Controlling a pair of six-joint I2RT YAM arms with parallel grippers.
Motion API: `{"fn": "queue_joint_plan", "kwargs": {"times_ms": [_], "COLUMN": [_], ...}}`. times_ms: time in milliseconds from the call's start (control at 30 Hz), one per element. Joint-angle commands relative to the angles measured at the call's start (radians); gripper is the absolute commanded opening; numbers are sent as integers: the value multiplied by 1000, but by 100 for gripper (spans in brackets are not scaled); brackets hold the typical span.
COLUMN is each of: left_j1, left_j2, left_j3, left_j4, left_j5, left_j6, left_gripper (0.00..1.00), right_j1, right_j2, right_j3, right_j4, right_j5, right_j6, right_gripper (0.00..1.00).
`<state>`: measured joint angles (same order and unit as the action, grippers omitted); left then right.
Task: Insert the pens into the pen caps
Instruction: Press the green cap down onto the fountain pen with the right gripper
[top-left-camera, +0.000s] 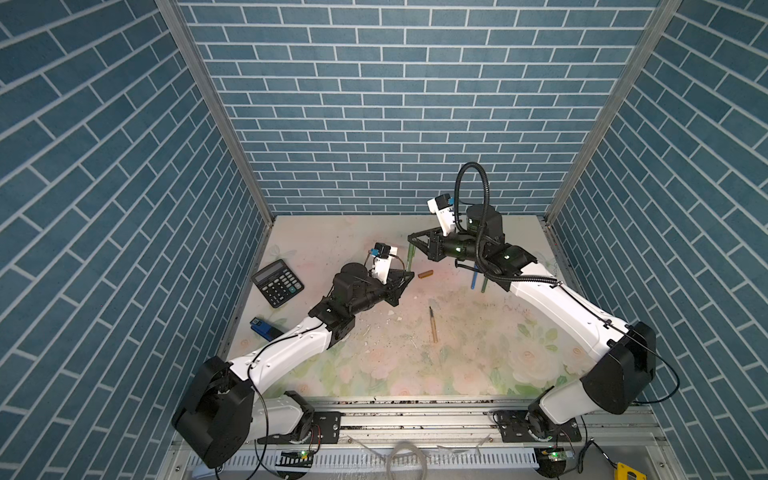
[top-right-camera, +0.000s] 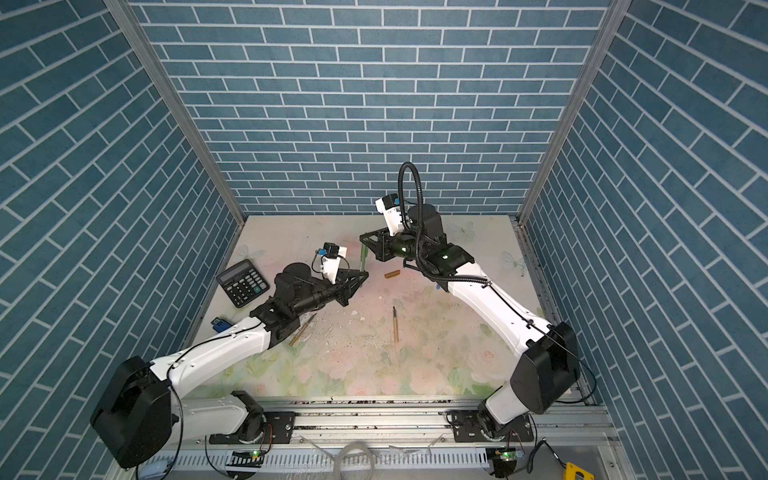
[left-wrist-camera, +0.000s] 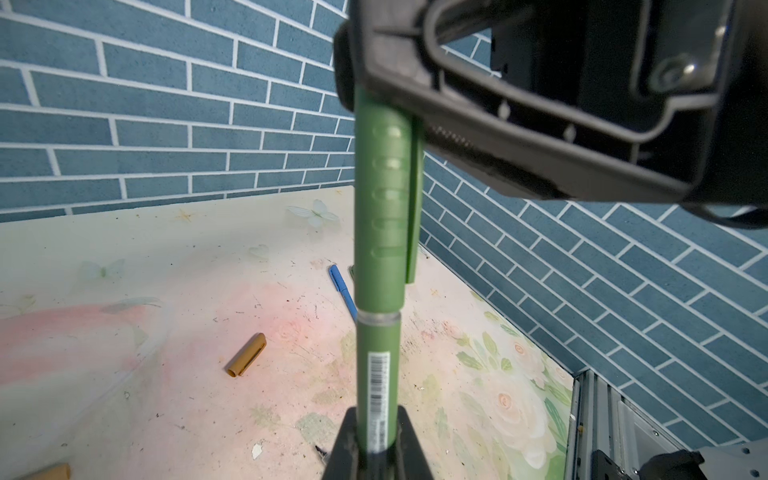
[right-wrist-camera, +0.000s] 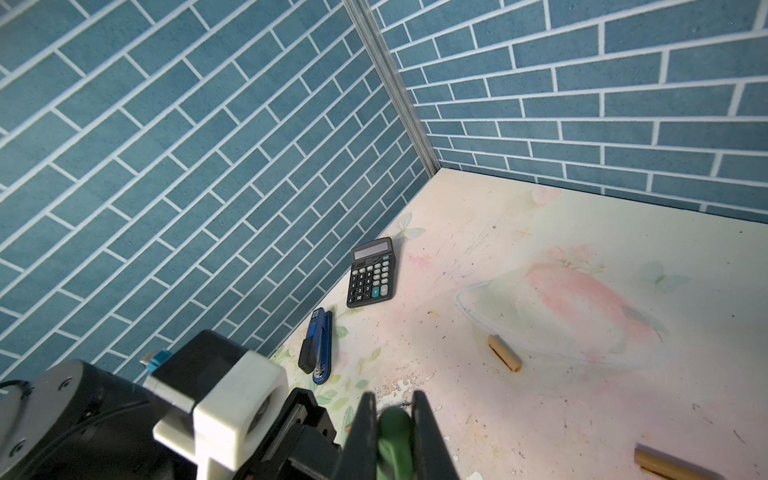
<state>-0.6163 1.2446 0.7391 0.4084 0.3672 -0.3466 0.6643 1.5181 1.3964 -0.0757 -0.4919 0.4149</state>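
Near the middle of a top view, the left gripper (top-left-camera: 409, 275) was closed tight on the green pen (top-left-camera: 410, 262). The pen's long side ran up the frame into the green cap (left-wrist-camera: 384, 199). Just above, the right gripper (top-left-camera: 410, 239) was pinching that cap.

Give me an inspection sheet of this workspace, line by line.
Surface: floral tabletop, scuffed, speckled with flakes.
Job's things: capped green pen held off the table; tan cap, tan pen, blue pen lying loose.
Clutter: calculator, blue stapler near the left wall.
Grippers: left gripper shut on the green pen's body; right gripper shut on its green cap.
Cables: black conduit loops above the right arm.
Surroundings: blue brick walls; metal rail in front.
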Motion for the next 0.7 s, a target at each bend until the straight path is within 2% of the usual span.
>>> {"fn": "queue_joint_plan", "kwargs": {"times_ms": [0, 233, 667], "left_j1": [11, 54, 173], "left_j2": [-56, -97, -139], "left_j3": [10, -10, -15], "left_j4": [111, 161, 219], "left_j5": [-39, -60, -22], "left_j6": [-16, -48, -98], "left_gripper": [0, 0, 0], "right_j1": [35, 67, 125], "right_j2": [-14, -1, 50], "right_j3": [-62, -135, -247], "right_j4": [-29, 24, 108], "right_j5": [-44, -57, -106], "right_j6": [2, 26, 93], "right_gripper": [6, 6, 6]}}
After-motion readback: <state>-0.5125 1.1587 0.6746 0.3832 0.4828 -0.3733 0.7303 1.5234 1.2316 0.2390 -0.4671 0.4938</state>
